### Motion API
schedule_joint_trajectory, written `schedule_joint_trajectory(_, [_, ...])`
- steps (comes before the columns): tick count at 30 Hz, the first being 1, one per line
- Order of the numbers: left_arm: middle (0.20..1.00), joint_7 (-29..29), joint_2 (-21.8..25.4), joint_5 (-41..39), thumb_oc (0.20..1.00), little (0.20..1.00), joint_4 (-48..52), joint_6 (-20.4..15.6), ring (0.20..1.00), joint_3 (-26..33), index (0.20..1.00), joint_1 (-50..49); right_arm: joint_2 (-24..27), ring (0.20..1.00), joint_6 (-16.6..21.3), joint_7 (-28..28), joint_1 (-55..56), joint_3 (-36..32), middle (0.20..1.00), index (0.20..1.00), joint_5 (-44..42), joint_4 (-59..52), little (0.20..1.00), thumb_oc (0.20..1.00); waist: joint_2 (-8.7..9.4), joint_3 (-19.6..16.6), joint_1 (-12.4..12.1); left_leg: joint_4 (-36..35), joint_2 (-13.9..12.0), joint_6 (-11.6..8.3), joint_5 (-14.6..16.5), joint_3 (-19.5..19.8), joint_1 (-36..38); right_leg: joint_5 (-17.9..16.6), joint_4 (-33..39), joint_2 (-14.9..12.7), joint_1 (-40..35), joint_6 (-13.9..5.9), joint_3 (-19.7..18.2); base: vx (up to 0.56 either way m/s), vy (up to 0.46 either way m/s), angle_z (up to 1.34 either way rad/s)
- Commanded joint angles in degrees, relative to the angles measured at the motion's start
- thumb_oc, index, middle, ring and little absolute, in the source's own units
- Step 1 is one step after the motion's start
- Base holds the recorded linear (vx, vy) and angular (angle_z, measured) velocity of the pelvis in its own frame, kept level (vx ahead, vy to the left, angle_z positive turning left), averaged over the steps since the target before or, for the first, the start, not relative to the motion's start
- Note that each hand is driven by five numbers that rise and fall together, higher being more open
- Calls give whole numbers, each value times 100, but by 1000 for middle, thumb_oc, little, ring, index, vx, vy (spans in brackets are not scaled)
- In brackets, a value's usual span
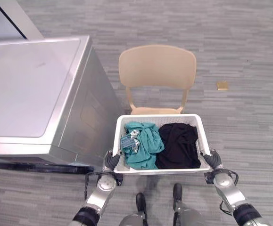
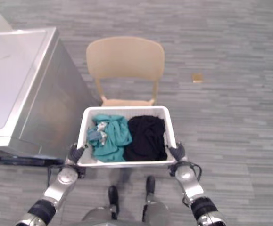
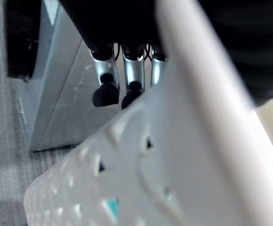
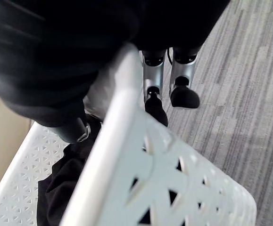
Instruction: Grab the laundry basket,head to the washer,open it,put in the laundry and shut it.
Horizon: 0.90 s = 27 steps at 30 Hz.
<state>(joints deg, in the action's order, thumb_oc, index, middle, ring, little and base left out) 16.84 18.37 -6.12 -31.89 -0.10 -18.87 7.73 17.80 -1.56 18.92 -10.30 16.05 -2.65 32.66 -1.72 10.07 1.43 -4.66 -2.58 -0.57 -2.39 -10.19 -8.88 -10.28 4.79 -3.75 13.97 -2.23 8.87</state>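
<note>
A white laundry basket (image 1: 160,116) is in front of me, over the front of a chair seat. It holds a teal garment (image 1: 143,141) on the left and a black garment (image 1: 177,143) on the right. My left hand (image 1: 111,160) grips the basket's near left corner, its fingers (image 3: 105,92) curled against the outside of the perforated wall (image 3: 174,155). My right hand (image 1: 213,160) grips the near right corner, with fingers (image 4: 183,92) outside the rim and the thumb (image 4: 75,131) inside by the black cloth. The silver washer (image 1: 28,89) stands to the left, lid shut.
A beige chair (image 1: 157,66) stands behind the basket, its backrest away from me. The washer's side is close to the basket's left edge. A small tan object (image 1: 222,85) lies on the grey carpet at the far right.
</note>
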Motion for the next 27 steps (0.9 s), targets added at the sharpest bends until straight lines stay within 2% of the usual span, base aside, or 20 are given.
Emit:
schedule_joint_trajectory(1, [200, 301, -199, -14, 200, 200, -13, -566, 200, -311, 200, 832, -458, 200, 558, -6, -526, 406, 200, 200, -239, -442, 200, 200, 4, 331, -48, -34, -56, -218, -5, 248, -239, 1116, -109, -135, -373, -558, -5, -50, 56, -2])
schedule_joint_trajectory(6, [200, 490, -97, 124, 200, 200, -268, -612, 200, -403, 200, 1194, -596, 200, 579, 59, -758, 544, 200, 200, -377, -216, 200, 200, 5, 389, -40, -34, -33, -269, -131, 246, -607, 1036, -175, -148, -27, -530, -46, -16, 59, 3])
schedule_joint_trajectory(7, [260, 499, -82, 142, 260, 260, -304, -609, 260, -408, 260, 1218, -614, 200, 578, 61, -761, 555, 200, 200, -389, -217, 200, 200, 9, 375, -37, -34, -26, -276, -139, 241, -665, 1031, -179, -158, 16, -531, -47, 14, 36, 4])
schedule_joint_trajectory(8, [570, 499, -82, 142, 570, 570, -305, -610, 570, -408, 570, 1218, -614, 238, 578, 61, -761, 555, 238, 238, -389, -217, 238, 238, 9, 372, -37, -34, -26, -276, -139, 242, -668, 1031, -180, -158, 20, -531, -47, 20, 57, 2])
schedule_joint_trajectory(9, [1000, 531, -94, 126, 1000, 1000, -372, -613, 1000, -412, 1000, 1255, -658, 580, 579, 66, -795, 590, 580, 580, -417, -170, 580, 580, 9, 354, -33, -34, -18, -288, -154, 250, -756, 1014, -212, -185, 111, -525, -28, 22, 55, 0])
schedule_joint_trajectory(10, [1000, 533, -124, 96, 1000, 1000, -423, -613, 1000, -412, 1000, 1287, -680, 1000, 578, 63, -811, 618, 1000, 1000, -422, -153, 1000, 1000, 13, 341, -40, -34, -17, -292, -154, 256, -788, 1017, -226, -198, 137, -525, -22, 22, 55, 1])
schedule_joint_trajectory(19, [1000, 566, -71, -10, 1000, 1000, -504, -655, 1000, -467, 1000, 1599, -658, 1000, 558, 55, -1040, 705, 1000, 1000, -453, -77, 1000, 1000, 90, 331, -34, -34, -3, -320, -151, 222, -831, 993, -271, -263, 195, -541, -18, 22, 11, 2])
schedule_joint_trajectory(27, [1000, 506, 94, -30, 1000, 1000, -281, -711, 1000, -339, 1000, 1603, -443, 1000, 579, -55, -1049, 604, 1000, 1000, -528, -168, 1000, 1000, 112, 352, -46, -34, 11, -325, -131, 184, -782, 975, -263, -290, 166, -546, -33, 0, 0, 0])
